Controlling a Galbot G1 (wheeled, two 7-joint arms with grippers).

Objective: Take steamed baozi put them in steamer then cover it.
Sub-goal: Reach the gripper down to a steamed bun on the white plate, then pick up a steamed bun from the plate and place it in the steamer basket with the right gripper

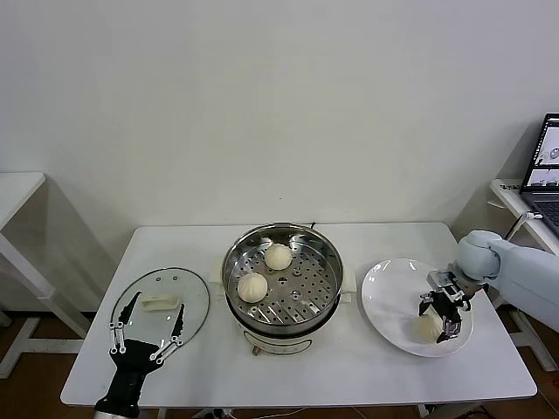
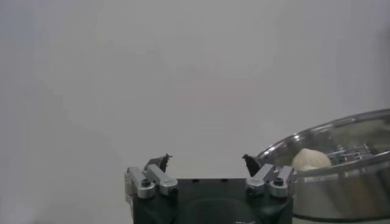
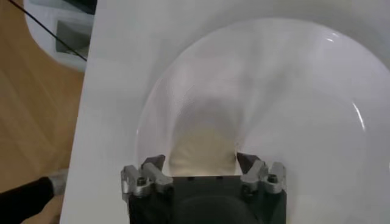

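Observation:
The steamer (image 1: 327,253) stands mid-table with two steamed baozi (image 1: 278,256) (image 1: 252,286) on its perforated tray. A third baozi (image 1: 427,326) lies on the white plate (image 1: 384,297) at the right. My right gripper (image 1: 439,321) reaches down over it, open, one finger on each side of the bun. In the right wrist view this baozi (image 3: 202,152) fills the gap of the right gripper (image 3: 200,159) on the plate (image 3: 292,91). The cover (image 1: 194,297) lies flat at the left. My left gripper (image 1: 155,310) hovers open above it. The left wrist view shows the left gripper (image 2: 206,159) empty and the steamer (image 2: 341,182) beyond it.
A laptop (image 1: 548,166) sits on a side table past the right edge. Another white table (image 1: 17,188) stands at the far left. The work table's front edge runs just beneath the plate and the cover.

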